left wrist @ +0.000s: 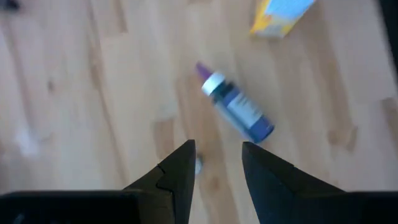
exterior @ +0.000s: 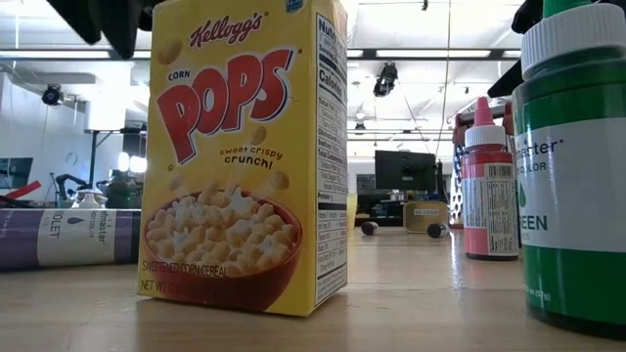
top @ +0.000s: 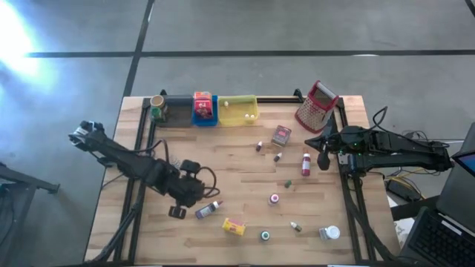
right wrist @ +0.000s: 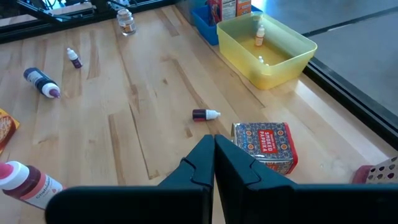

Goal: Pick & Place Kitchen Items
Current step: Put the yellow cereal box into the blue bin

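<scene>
My left gripper (top: 178, 212) hovers open near the table's front left and tilts down at the wood. Nothing is between its fingers (left wrist: 217, 149). Just beyond them a violet-capped bottle (left wrist: 238, 110) (top: 208, 210) lies on its side on the table. A small yellow cereal box (top: 234, 227) (exterior: 245, 156) stands a little farther right. My right gripper (top: 320, 148) (right wrist: 214, 146) waits shut at the table's right side, above the wood next to a red paprika tin (right wrist: 264, 144). More small bottles and jars lie scattered over the table's right half.
Grey (top: 174, 109), blue (top: 204, 111) and yellow (top: 239, 111) trays line the far edge, and a metal grater (top: 318, 106) stands to their right. A red bottle (top: 306, 165), a green-capped bottle (top: 265, 236) and a white-lidded jar (top: 331, 233) sit near the right and front.
</scene>
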